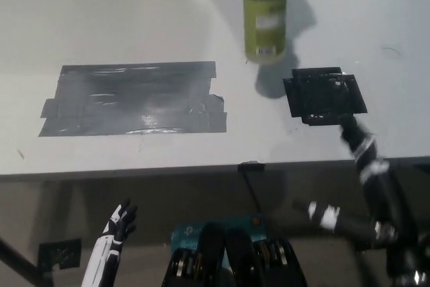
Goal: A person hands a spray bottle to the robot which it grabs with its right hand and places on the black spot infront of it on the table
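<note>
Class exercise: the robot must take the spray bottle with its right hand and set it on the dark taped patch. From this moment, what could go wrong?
1. The green, white-labelled plastic spray bottle lies beyond the black right hand, apart from it; a badly aimed reach might knock it away.
2. The black taped patch lies close by, just to the right of the bottle, but the bottle could still slip during the short carry.

The white left hand rests below the white table edge.

This looks like a robotics lab or test room rather than a home. A plain white table (349, 25) carries a patch of dark tape strips (134, 99) stuck on as a marker, and below its edge lies a bare grey floor (60, 213).
</note>
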You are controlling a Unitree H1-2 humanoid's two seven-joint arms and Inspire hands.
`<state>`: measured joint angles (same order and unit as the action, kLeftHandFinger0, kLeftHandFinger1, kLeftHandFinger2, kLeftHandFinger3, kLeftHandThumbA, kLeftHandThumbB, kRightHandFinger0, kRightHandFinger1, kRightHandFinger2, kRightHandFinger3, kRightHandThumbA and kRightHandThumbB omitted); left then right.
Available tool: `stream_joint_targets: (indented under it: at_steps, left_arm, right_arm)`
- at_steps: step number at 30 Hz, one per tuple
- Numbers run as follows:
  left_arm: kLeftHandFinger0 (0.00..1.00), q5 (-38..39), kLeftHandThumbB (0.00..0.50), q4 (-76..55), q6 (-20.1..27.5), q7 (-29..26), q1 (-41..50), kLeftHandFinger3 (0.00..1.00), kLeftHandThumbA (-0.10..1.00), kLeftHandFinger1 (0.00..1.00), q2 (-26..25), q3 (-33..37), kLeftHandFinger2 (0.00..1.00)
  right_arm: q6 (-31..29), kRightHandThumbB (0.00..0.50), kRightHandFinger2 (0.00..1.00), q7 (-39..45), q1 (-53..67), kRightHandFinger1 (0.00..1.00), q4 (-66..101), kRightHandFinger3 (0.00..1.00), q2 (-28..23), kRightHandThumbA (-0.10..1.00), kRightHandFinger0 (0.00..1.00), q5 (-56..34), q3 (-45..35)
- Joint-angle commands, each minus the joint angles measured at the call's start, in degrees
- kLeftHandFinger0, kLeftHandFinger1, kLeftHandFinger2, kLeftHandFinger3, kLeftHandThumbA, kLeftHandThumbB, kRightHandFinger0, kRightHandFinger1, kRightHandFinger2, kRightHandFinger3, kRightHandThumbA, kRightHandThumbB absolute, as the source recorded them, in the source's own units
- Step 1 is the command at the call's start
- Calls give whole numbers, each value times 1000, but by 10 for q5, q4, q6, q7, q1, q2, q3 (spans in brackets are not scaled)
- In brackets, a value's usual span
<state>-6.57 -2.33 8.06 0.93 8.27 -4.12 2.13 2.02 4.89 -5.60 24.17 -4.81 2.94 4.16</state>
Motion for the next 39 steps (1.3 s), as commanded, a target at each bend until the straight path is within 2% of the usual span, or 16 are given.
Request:
stream_joint_targets:
  at_steps: [1,3,8,10,13,15,19,23,25,27,30,31,36,39]
  left_arm:
    - [1000,-2,66,-18,26,-10,5,1000,1000,1000,0,-5,1000]
    - [1000,-5,69,-16,30,-11,4,1000,1000,1000,4,-3,1000]
    - [1000,0,69,-16,29,-9,3,1000,1000,1000,4,-4,1000]
    - [1000,1,70,-16,30,-9,4,1000,1000,1000,4,-4,1000]
    - [1000,-2,67,-14,33,-9,5,1000,1000,1000,4,-3,1000]
    - [1000,-5,69,-13,37,-10,5,1000,1000,1000,3,-3,1000]
    - [1000,-1,92,-9,41,-8,4,1000,1000,1000,2,-3,1000]
    - [1000,0,98,-14,32,-7,6,1000,1000,1000,4,-3,1000]
    - [1000,0,81,-15,34,-8,6,1000,1000,1000,5,-3,1000]
    - [1000,0,80,-16,32,-8,3,1000,1000,1000,4,-3,1000]
    - [1000,-3,78,-17,29,-7,1,1000,1000,1000,3,-2,1000]
    - [1000,-4,68,-19,27,-6,1,1000,1000,1000,3,-2,1000]
    - [1000,-6,35,-19,27,-6,-1,1000,1000,1000,2,-1,1000]
    - [1000,-11,42,-19,28,-6,-4,1000,1000,1000,0,0,1000]
  right_arm:
    - [109,452,1000,1,-106,1000,-11,1000,0,1000,1000,-38,-26]
    - [127,476,1000,2,-144,1000,-43,1000,-5,1000,1000,-38,-34]
    - [158,448,1000,2,-248,1000,-165,1000,-1,1000,1000,-48,-51]
    - [157,405,1000,2,-282,1000,-215,1000,1,1000,1000,-55,-57]
    - [152,428,1000,7,-323,1000,-278,1000,4,1000,1000,-65,-65]
    - [167,415,1000,9,-350,1000,-310,1000,6,1000,1000,-65,-62]
    - [179,454,1000,-2,-390,1000,-366,1000,12,1000,1000,-63,-67]
    - [146,411,1000,-6,-439,1000,-458,1000,22,1000,1000,-86,-89]
    - [130,445,1000,-6,-461,1000,-502,1000,24,1000,1000,-94,-101]
    - [123,457,1000,-2,-472,1000,-519,1000,24,1000,1000,-97,-107]
    - [115,458,1000,-4,-498,1000,-558,1000,25,1000,1000,-102,-117]
    - [111,474,1000,-2,-505,1000,-567,1000,26,1000,1000,-104,-119]
    - [118,487,1000,6,-517,1000,-566,1000,31,1000,1000,-118,-126]
    - [117,499,1000,4,-524,1000,-566,1000,32,1000,1000,-118,-125]
